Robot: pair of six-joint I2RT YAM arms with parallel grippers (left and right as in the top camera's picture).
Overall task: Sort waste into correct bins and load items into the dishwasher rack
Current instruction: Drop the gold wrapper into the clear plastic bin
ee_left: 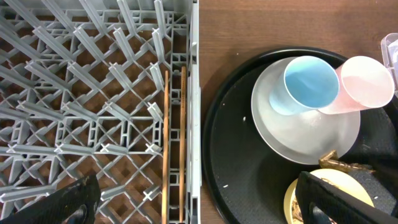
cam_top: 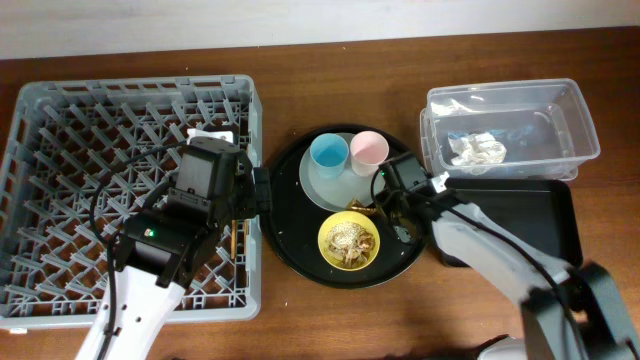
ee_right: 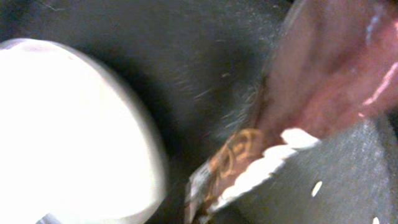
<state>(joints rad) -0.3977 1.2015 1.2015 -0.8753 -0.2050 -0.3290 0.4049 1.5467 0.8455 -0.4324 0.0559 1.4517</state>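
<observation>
The left gripper hangs over the right-hand edge of the grey dishwasher rack with its jaws spread wide and nothing between them; its two dark fingers frame the bottom of the left wrist view; directly below it the pair of wooden chopsticks lies side by side on the rack's lattice floor, just inside the right wall; to the right of the rack sits the round black tray, and on it a pale plate carries the light-blue cup upright, with the pink cup touching it at the plate's right rim; the yellow bowl stands on the near part of that tray, holding tan-brown food scraps; the gold-brown wrapper lies on the tray between plate and bowl; the right gripper is down on the tray right at the wrapper, but whether its jaws have clamped the wrapper cannot be told, since the right wrist view is blurred and shows only the wrapper's toothed edge close up, the plate's white rim and an unreadable pinkish mass; the clear plastic tub stands at the far right of the wooden table with the crumpled white napkin inside; the black rectangular tray lies just in front of the tub.
</observation>
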